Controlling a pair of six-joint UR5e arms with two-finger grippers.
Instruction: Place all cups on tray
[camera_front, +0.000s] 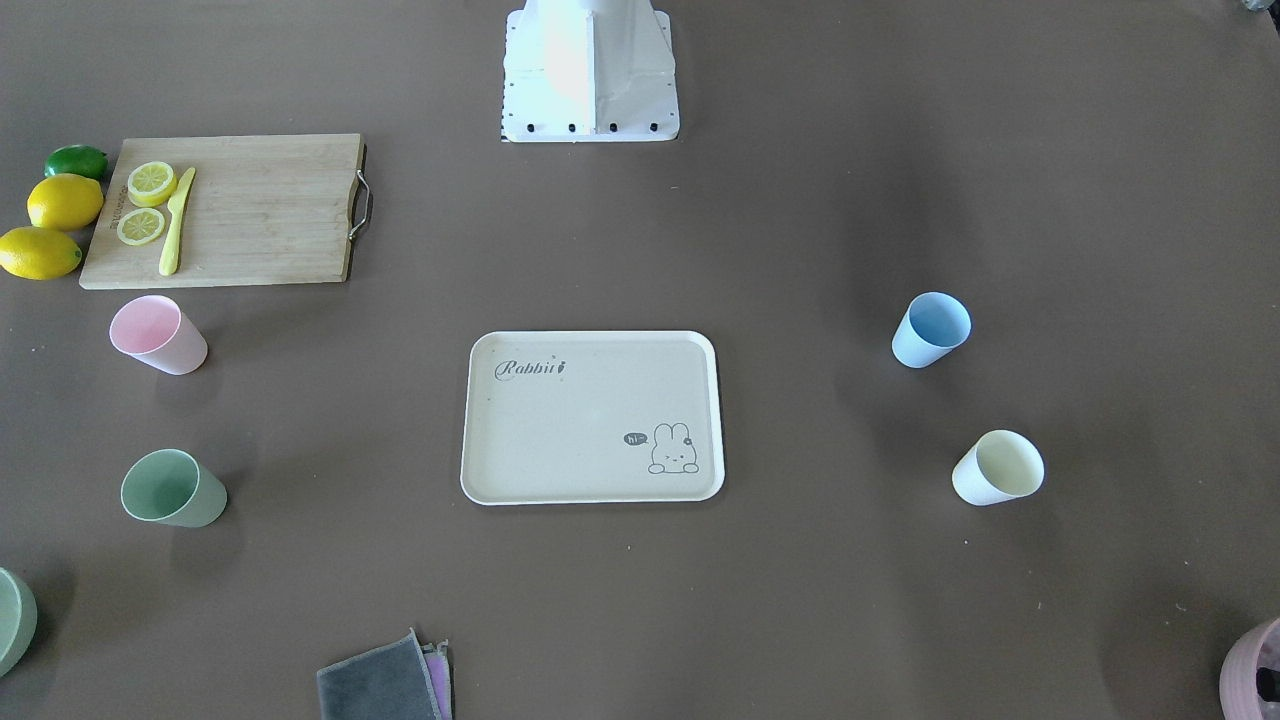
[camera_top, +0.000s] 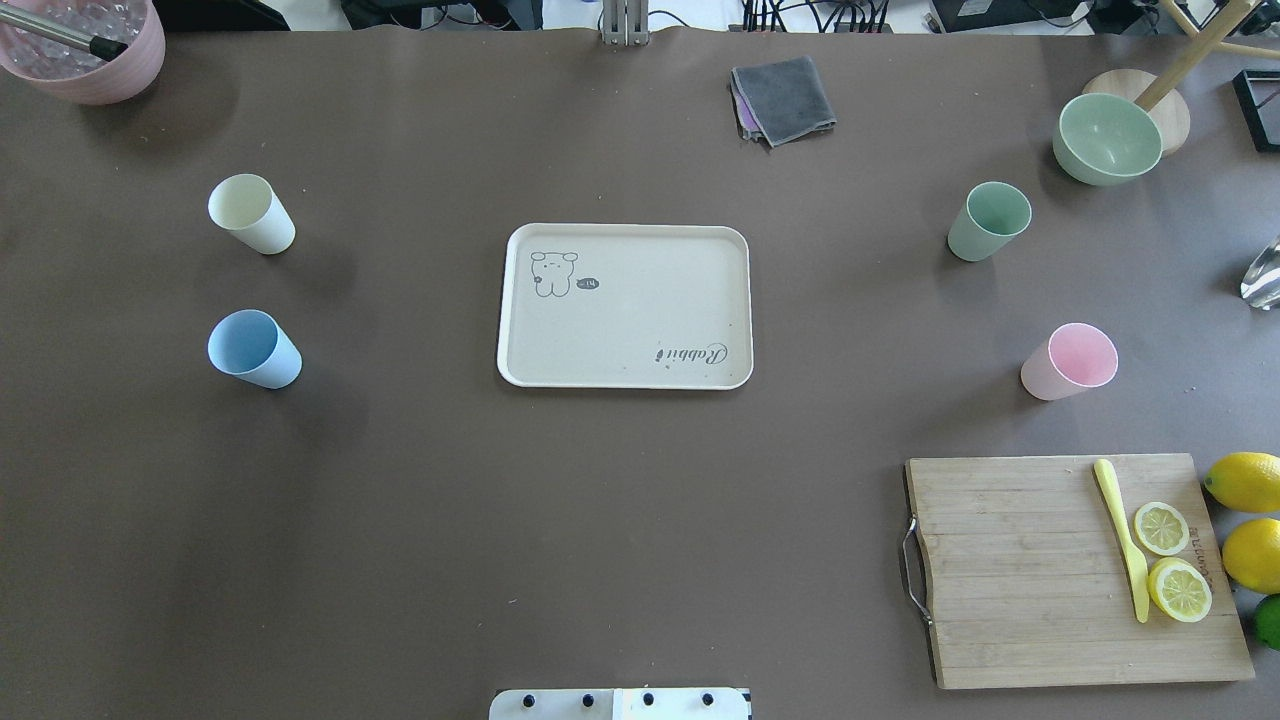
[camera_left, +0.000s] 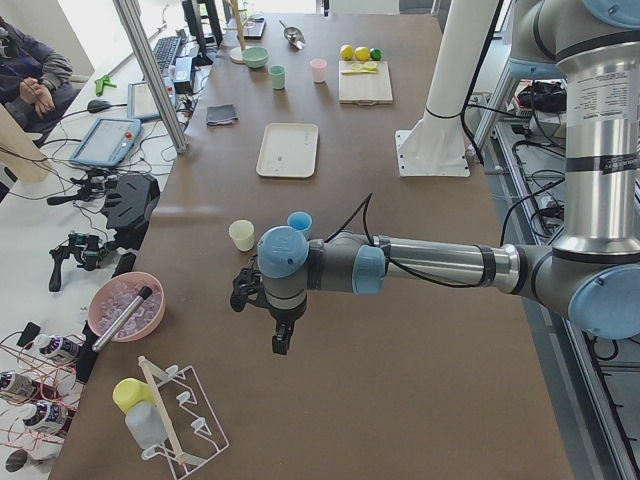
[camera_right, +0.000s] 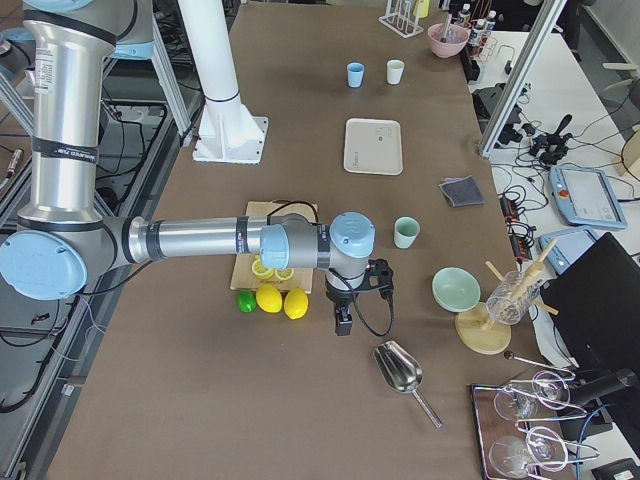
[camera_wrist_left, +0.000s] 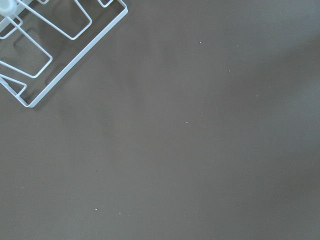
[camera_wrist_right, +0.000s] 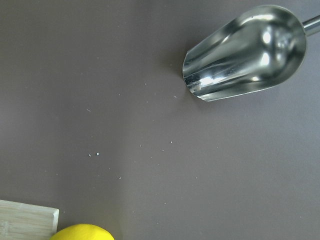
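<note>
Table: brown, my arms hung over its two ends.
Tray (camera_top: 640, 320): no cup on it, midway between my grippers, well apart from both.
Left gripper (camera_left: 282, 338): spread untellable; cream cup (camera_top: 250, 213), blue cup (camera_top: 253, 348) nearest.
Right gripper (camera_right: 343, 318): likewise; green cup (camera_top: 988, 220), pink cup (camera_top: 1068, 361) nearest.
First cup: I judged best to drop over one rim, pinch a wall, lift upright.
</note>
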